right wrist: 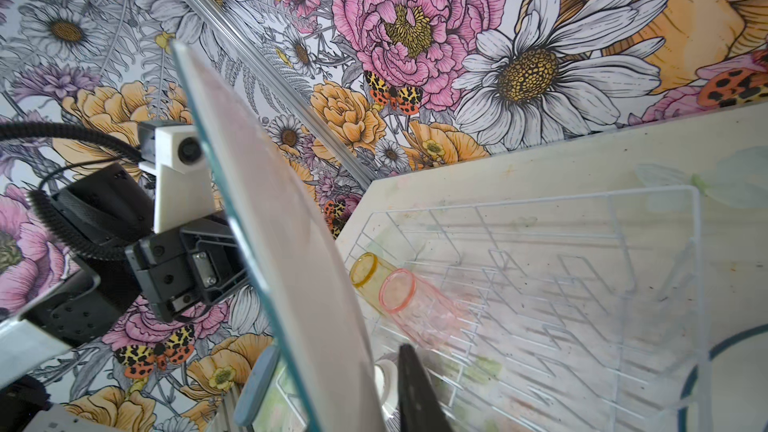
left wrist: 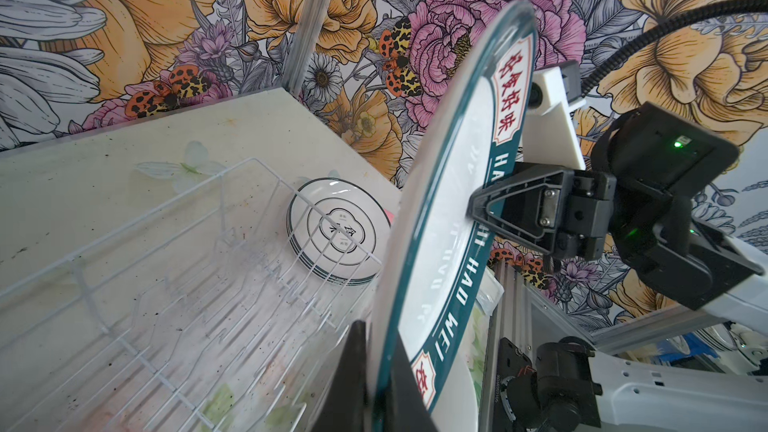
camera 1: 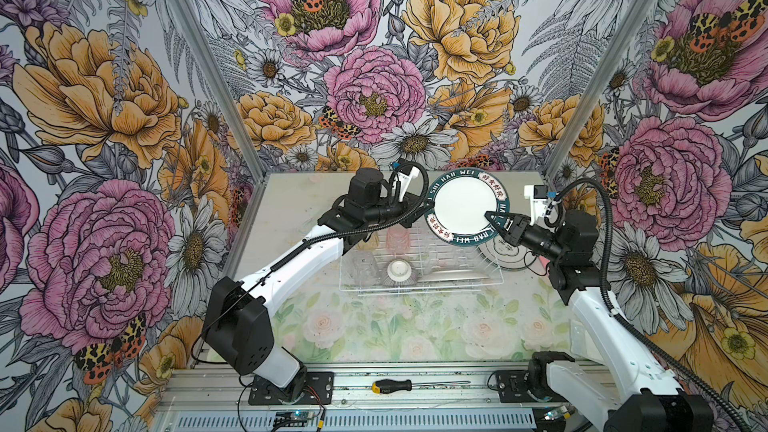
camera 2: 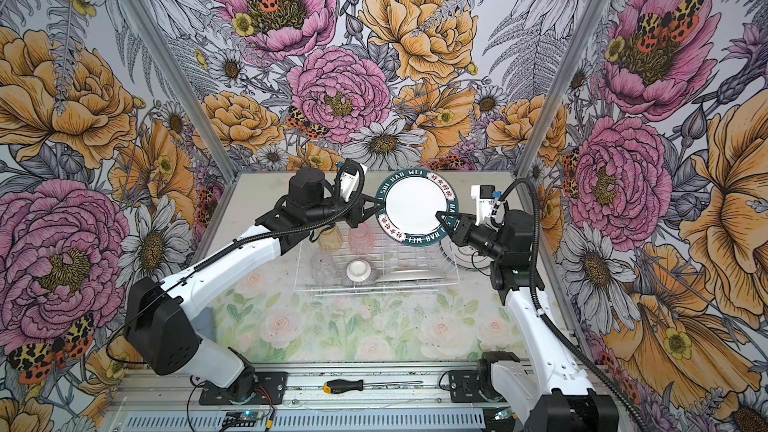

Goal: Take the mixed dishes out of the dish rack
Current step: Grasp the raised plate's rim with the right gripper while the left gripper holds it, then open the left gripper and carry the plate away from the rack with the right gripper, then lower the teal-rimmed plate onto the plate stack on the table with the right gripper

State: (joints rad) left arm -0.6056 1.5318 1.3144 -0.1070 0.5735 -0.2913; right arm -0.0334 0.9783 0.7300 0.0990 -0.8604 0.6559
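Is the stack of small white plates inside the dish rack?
No, the stack sits on the table just outside the dish rack's wire wall.

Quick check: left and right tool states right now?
Left tool: closed on the teal-rimmed plate.
Right tool: closing on the same plate, at the opposite rim.
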